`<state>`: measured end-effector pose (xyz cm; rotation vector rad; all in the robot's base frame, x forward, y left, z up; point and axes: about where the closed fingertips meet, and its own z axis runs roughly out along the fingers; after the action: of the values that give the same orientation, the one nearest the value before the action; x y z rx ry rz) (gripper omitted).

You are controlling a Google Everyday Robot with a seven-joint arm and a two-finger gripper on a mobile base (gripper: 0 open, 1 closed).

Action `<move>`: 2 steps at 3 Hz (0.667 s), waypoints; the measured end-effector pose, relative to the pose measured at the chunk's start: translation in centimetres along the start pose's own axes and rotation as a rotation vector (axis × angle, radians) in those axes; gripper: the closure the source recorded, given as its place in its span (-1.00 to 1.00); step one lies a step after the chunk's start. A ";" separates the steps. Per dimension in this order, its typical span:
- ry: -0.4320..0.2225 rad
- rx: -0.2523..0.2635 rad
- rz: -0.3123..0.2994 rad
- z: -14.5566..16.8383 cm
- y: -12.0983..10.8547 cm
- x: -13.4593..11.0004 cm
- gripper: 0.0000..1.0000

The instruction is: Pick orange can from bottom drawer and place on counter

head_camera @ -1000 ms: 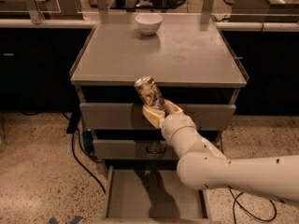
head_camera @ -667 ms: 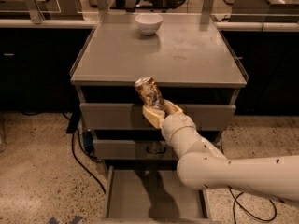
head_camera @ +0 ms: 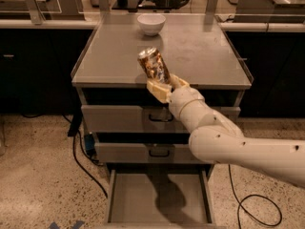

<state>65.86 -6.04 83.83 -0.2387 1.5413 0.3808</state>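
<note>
Lifted since earlier: gripper [head_camera: 162,86], clamped on orange can [head_camera: 154,65], is clearing counter [head_camera: 209,56] edge; I'm wanting it further inboard before lowering.

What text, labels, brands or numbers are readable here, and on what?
No text can be read.
orange can: dark markings on its side, too blurred to read. The gripper holds it tilted by the front edge of the counter.
white bowl: no print shows.
bottom drawer, open: no label shows.
</note>
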 end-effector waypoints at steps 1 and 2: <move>-0.048 -0.038 0.054 1.9 -0.8 -3.6 1.00; -0.058 -0.040 0.091 3.4 -1.5 -4.6 1.00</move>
<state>69.59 -6.52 88.38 -0.1877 1.4917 0.4866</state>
